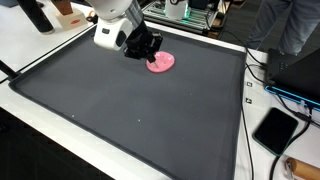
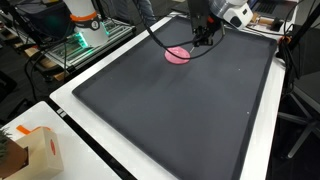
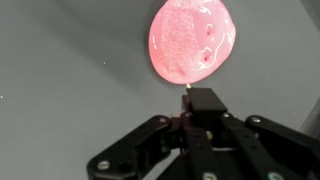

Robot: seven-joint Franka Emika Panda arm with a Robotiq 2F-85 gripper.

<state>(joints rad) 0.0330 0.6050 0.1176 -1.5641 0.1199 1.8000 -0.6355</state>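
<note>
**mat_fan:** So what's the gripper (image 3: 205,98) doing, open or closed?

**benchrat:** Closed. In the wrist view the two fingers are pressed together with a thin stick pinched between them.

**mat_fan:** And the pink thing?

**benchrat:** That's the pink disc (image 3: 190,42). It's lying flat on the dark mat (image 3: 70,90), right past the fingertips. The tips sit just beside its edge, and honestly I can't tell if they touch it. In both exterior views the pink disc (image 1: 163,64) is toward the far side of the mat.

**mat_fan:** Anything else around?

**benchrat:** There's a white table rim (image 1: 45,125) framing the mat, with a black slab (image 1: 275,130) resting on it. In an exterior view a pale box (image 2: 35,150) sits beside the rim too. Both are well apart from the disc.
</note>
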